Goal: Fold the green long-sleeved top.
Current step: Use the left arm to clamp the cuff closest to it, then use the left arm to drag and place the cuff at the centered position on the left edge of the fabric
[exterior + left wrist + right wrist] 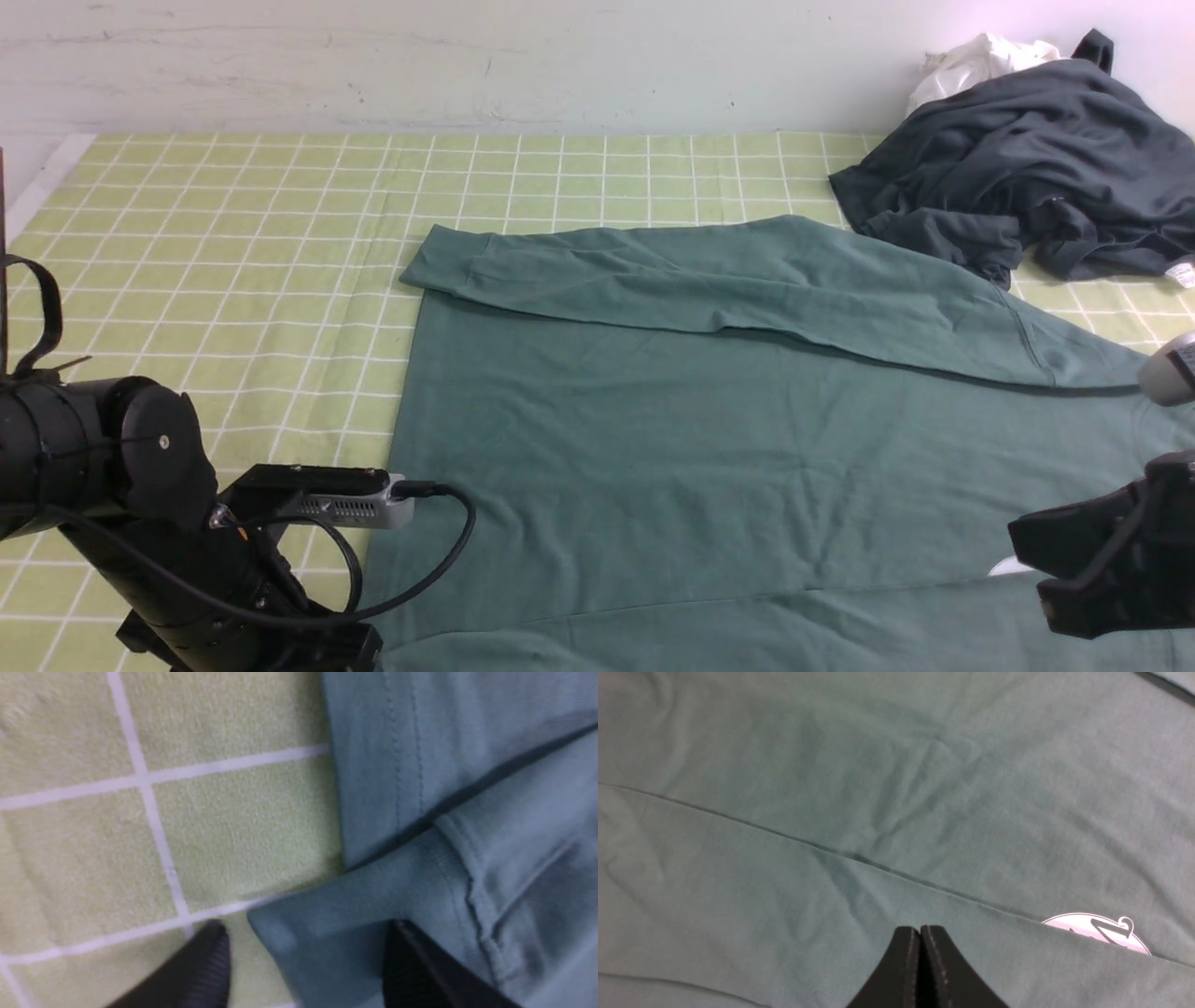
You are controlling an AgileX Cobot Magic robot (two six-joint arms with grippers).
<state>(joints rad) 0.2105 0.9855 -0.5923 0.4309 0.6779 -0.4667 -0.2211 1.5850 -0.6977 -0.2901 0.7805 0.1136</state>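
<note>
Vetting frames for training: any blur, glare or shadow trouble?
Left wrist view: pincer blurred, shirt soft; right wrist view: shirt weave crisp, light even; front view: sharp, thin shadow under the far sleeve, no strong glare.

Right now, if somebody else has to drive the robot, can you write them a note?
Left hand: open, over a sleeve cuff, not gripping it.
Right hand: shut, no cloth seen pinched, above the green long-sleeved top.
Done: both sleeves lie across the body; the near one partly covers the white chest mark.
Left: folding the body, which lies spread out.
</note>
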